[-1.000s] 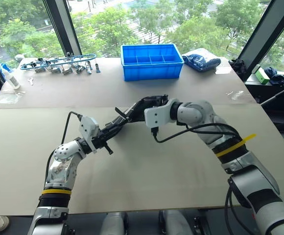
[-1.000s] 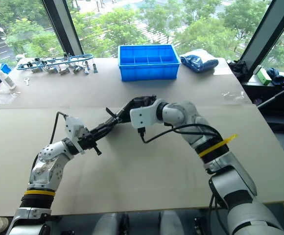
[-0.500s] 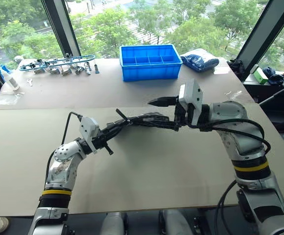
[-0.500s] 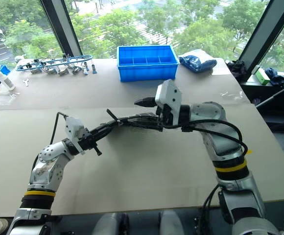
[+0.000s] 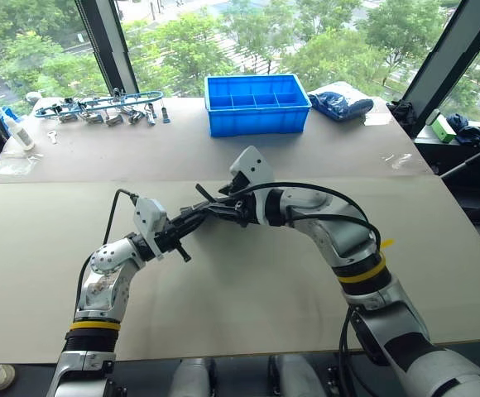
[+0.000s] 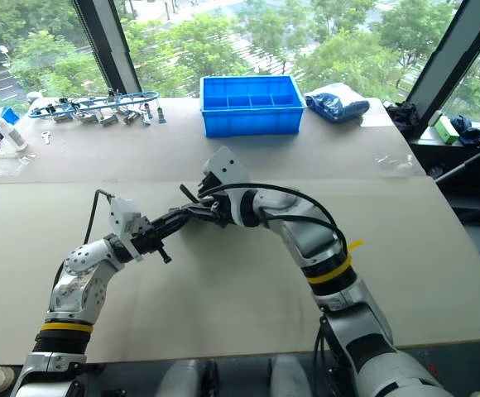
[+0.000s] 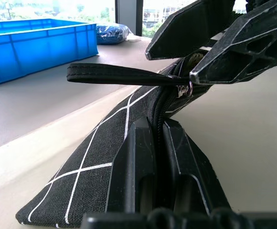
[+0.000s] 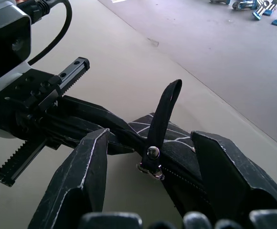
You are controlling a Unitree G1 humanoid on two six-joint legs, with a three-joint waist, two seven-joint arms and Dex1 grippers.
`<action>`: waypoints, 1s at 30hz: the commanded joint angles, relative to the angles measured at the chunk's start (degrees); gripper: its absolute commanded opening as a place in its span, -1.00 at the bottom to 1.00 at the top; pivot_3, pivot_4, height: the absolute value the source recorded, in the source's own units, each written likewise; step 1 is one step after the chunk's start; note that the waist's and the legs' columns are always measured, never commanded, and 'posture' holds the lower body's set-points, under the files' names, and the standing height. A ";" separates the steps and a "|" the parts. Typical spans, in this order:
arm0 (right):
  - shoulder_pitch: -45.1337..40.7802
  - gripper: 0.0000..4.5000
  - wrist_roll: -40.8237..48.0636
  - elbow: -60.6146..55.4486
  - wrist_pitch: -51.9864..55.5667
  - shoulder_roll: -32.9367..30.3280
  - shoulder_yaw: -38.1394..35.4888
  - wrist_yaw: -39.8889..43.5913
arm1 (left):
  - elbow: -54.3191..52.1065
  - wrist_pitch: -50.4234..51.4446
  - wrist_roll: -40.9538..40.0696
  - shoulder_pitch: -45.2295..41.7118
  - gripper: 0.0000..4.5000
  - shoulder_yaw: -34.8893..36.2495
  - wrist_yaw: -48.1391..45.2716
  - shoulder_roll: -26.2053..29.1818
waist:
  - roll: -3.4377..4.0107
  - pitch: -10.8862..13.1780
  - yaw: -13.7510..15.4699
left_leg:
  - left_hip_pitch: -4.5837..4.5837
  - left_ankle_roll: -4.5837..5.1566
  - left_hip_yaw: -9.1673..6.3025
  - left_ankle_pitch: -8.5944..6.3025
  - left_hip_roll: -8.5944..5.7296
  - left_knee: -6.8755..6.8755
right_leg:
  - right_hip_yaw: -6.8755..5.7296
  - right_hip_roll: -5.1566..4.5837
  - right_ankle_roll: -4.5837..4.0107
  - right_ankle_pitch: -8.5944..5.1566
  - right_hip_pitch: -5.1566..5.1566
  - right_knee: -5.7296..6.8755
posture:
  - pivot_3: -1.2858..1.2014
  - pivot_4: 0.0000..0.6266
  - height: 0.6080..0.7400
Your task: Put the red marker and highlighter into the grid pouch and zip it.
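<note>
The grid pouch [image 7: 100, 148], black with white lines, is held off the table [image 5: 248, 289] by one end. My left gripper [image 7: 158, 138] is shut on that end along the zipper seam. My right gripper [image 8: 149, 134] is open, one finger [image 8: 86, 167] on each side of the pouch's top edge. The black zipper pull [image 8: 161, 112] stands up between them, untouched. From the head views, both grippers meet at the pouch [image 5: 211, 215] above mid-table. The red marker and the highlighter are out of view.
A blue plastic bin [image 5: 256, 103] stands at the back centre. Metal tools [image 5: 99, 107] lie at the back left, with a white bottle [image 5: 21, 132] beside them. A blue bag [image 5: 343, 103] sits at the back right.
My right arm swung out to the right and came back left, wrist rolled over. Its open gripper now straddles the zipper pull close to my left gripper. The left arm stayed still.
</note>
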 commanded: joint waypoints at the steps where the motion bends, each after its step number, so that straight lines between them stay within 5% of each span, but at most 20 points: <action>1: -1.83 0.36 -2.91 2.40 -1.69 0.68 2.11 -0.64 | -2.37 -0.15 -0.70 -0.25 -1.00 0.37 0.24 0.23 | 0.00 0.00 -0.06 | 0.00 0.00 0.00 0.00 0.00 0.00 | 0.00 0.00 0.00 0.00 0.00 0.00 | 0.03 -0.52 1.00; 5: -2.39 0.36 -4.27 4.93 -1.48 1.41 3.63 -0.08 | -2.28 -0.14 -0.69 -0.39 -1.00 0.42 0.24 0.24 | 0.00 0.00 -0.05 | -0.04 0.00 0.01 0.00 -0.01 0.00 | 0.00 -0.02 0.01 0.00 -0.01 0.01 | 0.03 -0.52 1.00; 15: -2.06 -0.99 -4.94 5.36 -3.22 1.11 3.65 1.84 | -2.34 -0.24 -0.63 -0.12 -1.00 0.63 0.36 0.39 | 0.00 0.00 -0.06 | -0.04 0.01 0.00 0.00 0.00 0.00 | -0.01 -0.01 0.00 0.00 -0.01 0.00 | 0.03 -0.52 1.00; 25: 1.70 -0.99 -0.51 -2.56 1.90 -3.69 -5.90 1.21 | -2.08 -0.55 -0.54 -0.23 -1.00 0.47 0.24 0.21 | 0.00 0.00 0.07 | -0.05 0.01 -0.01 -0.01 -0.01 0.00 | -0.02 -0.04 0.01 0.00 0.00 -0.02 | 0.03 -0.52 1.00; 30: 8.52 -0.99 0.82 -8.80 2.97 -12.54 -14.60 1.20 | -1.75 -0.79 -0.65 -0.26 -1.00 0.58 0.15 0.25 | 0.00 0.00 0.38 | -0.06 0.02 -0.02 -0.01 -0.02 -0.04 | -0.01 -0.05 0.01 0.00 -0.01 -0.04 | 0.03 -0.52 1.00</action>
